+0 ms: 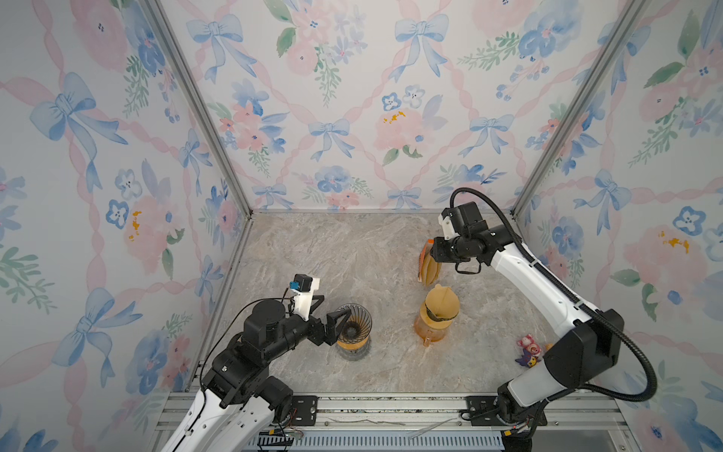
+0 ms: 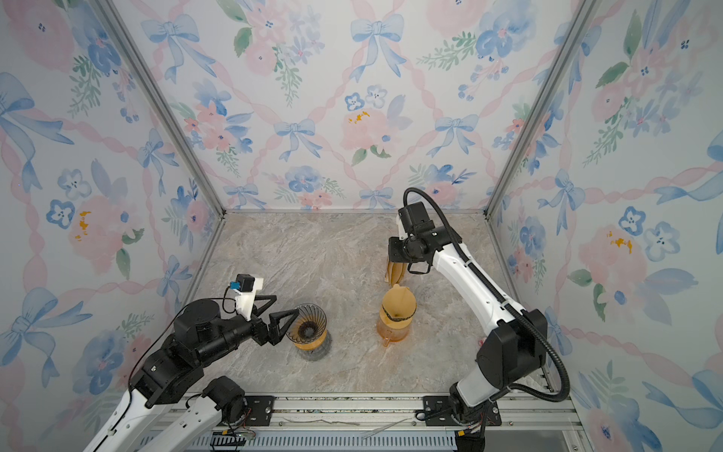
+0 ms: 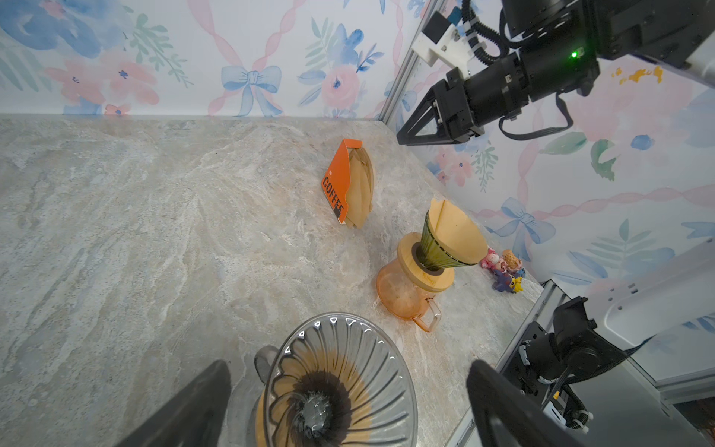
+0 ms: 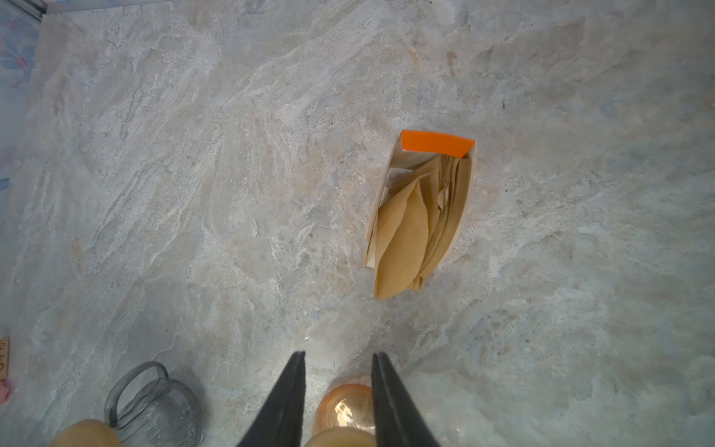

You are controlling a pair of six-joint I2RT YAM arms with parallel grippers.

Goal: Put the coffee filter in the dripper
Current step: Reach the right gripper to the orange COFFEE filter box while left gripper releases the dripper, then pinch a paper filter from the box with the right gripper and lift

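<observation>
Mid-pickup, the right gripper (image 4: 338,354), jaws slightly apart and seemingly empty, hangs over the filters (image 4: 410,232) at two o'clock from the dripper (image 1: 354,326), which the wide-spread left gripper (image 3: 348,365) flanks; next it must pinch one sheet.

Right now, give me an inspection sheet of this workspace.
Surface: marble-look tabletop, no spills seen.
Job's things: glass dripper empty; filter pack standing at the back; second dripper on the orange carafe already holds a filter.
Clutter: toy figures at the right edge.
Grippers: left gripper open, flanking the glass dripper; right gripper raised near the filter pack, jaws narrowly apart, holding nothing.
Cables: black conduit along the right arm.
Surroundings: floral wall panels on three sides.
</observation>
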